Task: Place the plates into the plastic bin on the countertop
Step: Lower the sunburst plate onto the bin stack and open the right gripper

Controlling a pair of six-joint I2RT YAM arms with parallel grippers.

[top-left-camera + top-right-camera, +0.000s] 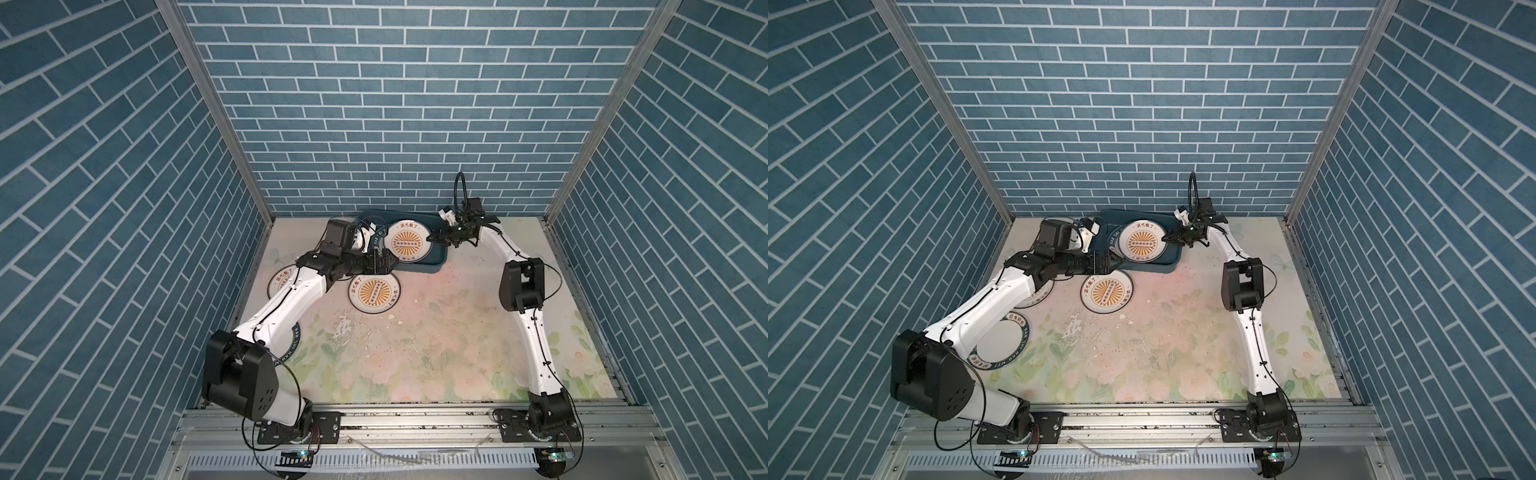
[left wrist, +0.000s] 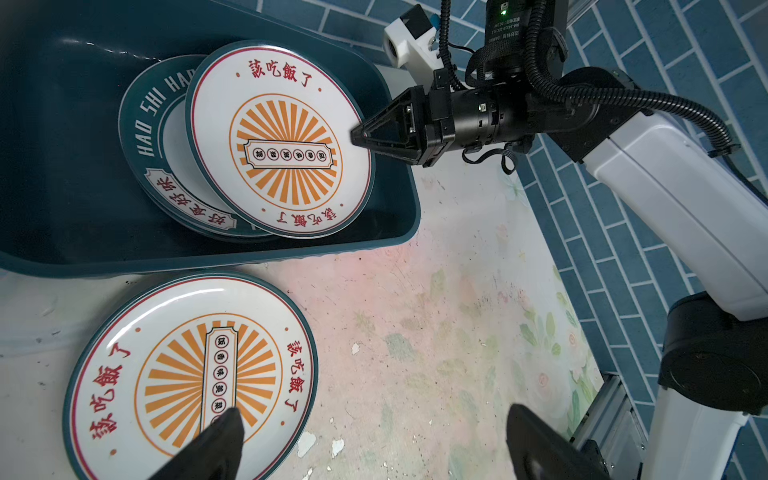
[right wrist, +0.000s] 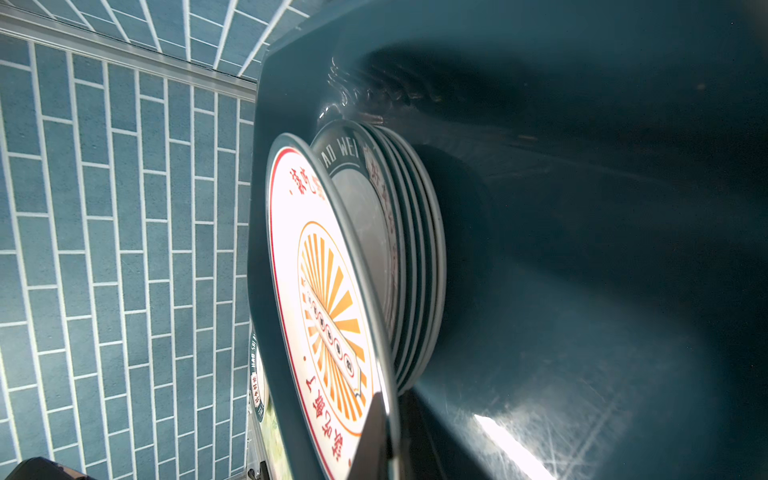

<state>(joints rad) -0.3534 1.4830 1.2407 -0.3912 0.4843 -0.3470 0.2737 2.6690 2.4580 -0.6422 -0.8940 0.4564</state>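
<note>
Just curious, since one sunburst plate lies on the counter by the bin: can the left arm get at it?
Probably yes. The left hand hangs open just above that sunburst plate, nothing lies on it, and the right hand is off gripping another plate in the bin.

Sunburst plate [image 1: 1140, 246] in right gripper [image 1: 1165, 239]

In both top views the white left arm [image 1: 282, 305] hides part of the round white plate with green lettered rim [image 1: 1003, 345], at lower left of the floral-printed countertop [image 1: 436, 353], and part of the white orange-sunburst plate [image 1: 279, 281] above it. Left wrist view: the frame edge cuts the dark teal plastic bin [image 2: 208, 251]. Right wrist view: beneath the tilted sunburst plate [image 3: 316, 270], the top stacked plate shows a green lettered rim, the others show rims only; their patterns cannot be told.
</note>
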